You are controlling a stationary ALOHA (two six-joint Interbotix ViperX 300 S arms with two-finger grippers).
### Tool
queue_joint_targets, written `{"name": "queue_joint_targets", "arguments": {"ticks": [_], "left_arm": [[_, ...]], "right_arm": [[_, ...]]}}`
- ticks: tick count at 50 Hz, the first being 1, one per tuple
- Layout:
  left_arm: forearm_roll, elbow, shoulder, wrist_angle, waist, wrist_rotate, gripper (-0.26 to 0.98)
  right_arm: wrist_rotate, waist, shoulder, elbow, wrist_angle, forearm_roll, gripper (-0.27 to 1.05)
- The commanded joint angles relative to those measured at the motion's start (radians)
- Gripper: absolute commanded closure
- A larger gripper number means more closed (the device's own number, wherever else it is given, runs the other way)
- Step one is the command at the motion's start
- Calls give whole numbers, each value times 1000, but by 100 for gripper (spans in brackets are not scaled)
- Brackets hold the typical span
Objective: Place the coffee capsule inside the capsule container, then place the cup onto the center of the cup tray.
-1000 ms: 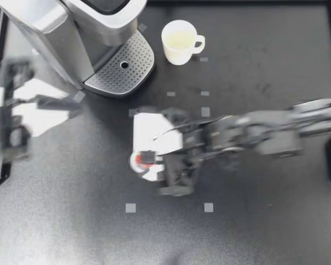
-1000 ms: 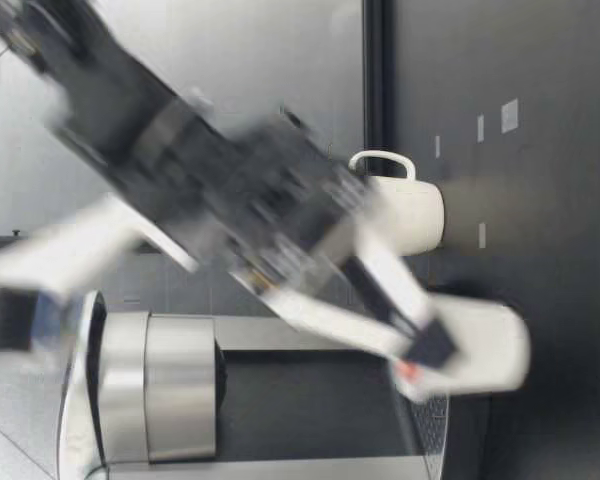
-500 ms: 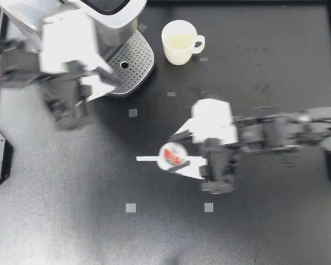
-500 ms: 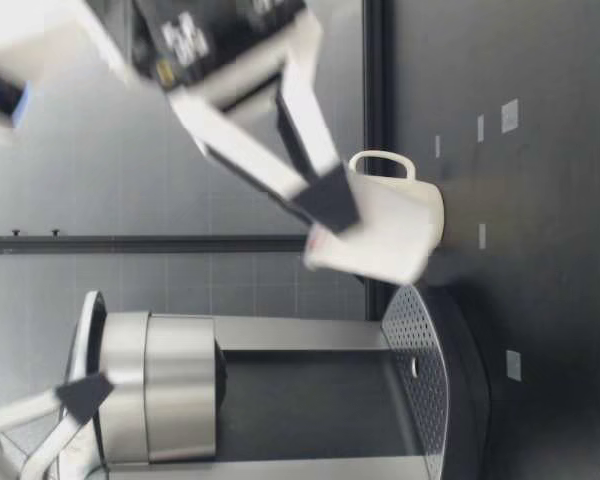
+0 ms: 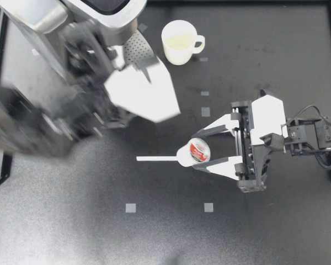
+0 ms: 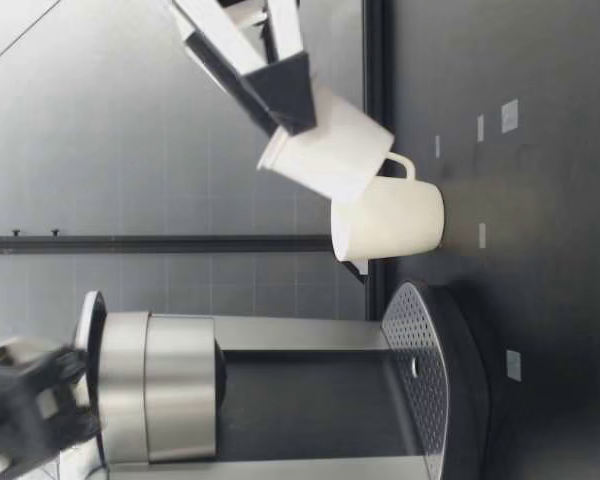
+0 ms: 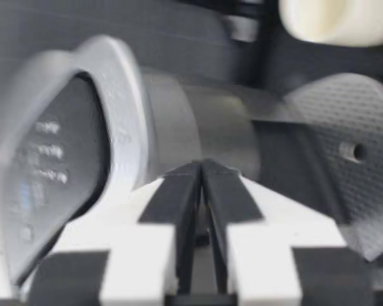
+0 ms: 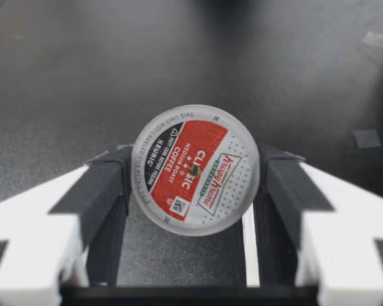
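The right gripper [image 5: 201, 150] was clamped on the side walls of the coffee capsule [image 5: 195, 152], held higher than the cup [image 5: 179, 42] and well apart from it; judged light, thin-walled and crushable, it warranted gentle sidewall pressure.

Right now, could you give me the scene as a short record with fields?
right gripper: shut on coffee capsule, held above the table
left gripper: shut, empty, facing the coffee machine
cup: upright on the table, beside the cup tray, not on it
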Motion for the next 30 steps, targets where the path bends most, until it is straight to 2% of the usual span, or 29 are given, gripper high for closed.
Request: {"name": "queue_joint_targets", "arguments": {"ticks": [1,13,30], "left_arm": [[84,-14,23,29,-18,-18,58],[229,51,78,14,-21,-80,58],[353,212,29,-32,-21,-198,58]], "right_arm": [[8,5,-20,-6,-9,0,24],[11,5,-21,9,-9,0,24],[11,5,-18,14,-11,2,24]]}}
